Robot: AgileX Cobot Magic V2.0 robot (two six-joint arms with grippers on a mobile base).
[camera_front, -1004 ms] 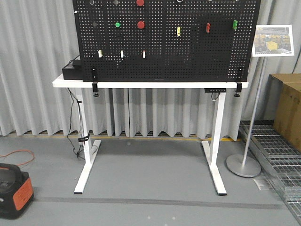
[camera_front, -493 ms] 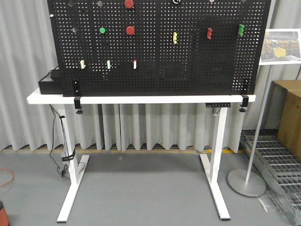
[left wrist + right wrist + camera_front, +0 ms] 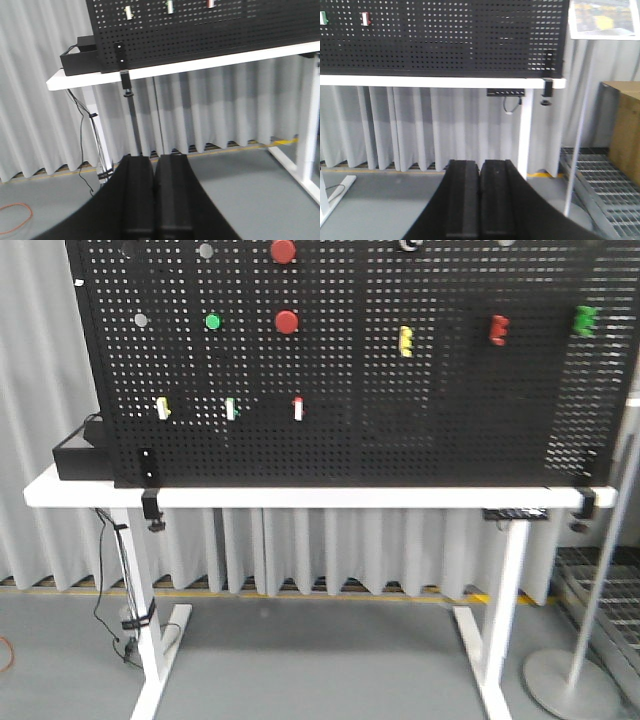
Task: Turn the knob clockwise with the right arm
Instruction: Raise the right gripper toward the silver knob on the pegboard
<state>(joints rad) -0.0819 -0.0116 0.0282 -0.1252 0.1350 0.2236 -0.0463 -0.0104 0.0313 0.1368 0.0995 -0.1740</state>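
Note:
A black pegboard [image 3: 350, 370] stands on a white table [image 3: 300, 497]. It carries two round red knobs [image 3: 286, 322] [image 3: 283, 250], a round green one [image 3: 212, 321], small grey knobs [image 3: 141, 318], three white toggles [image 3: 231, 408], and yellow [image 3: 405, 340], red [image 3: 498, 329] and green [image 3: 584, 320] handles. Neither gripper shows in the front view. My left gripper [image 3: 155, 162] is shut and empty, low and well short of the table's left end. My right gripper [image 3: 480, 167] is shut and empty, low before the table's right leg [image 3: 524, 130].
A black box [image 3: 80, 460] sits at the table's left end, with cables down the left leg [image 3: 130, 610]. A sign stand [image 3: 590, 640] is at the right. A cardboard box [image 3: 625, 135] and a metal floor grate [image 3: 605, 185] lie further right.
The view has closed in on the table. The pegboard now looks larger and fills the upper frame. The orange-black unit at left has dropped out of view.

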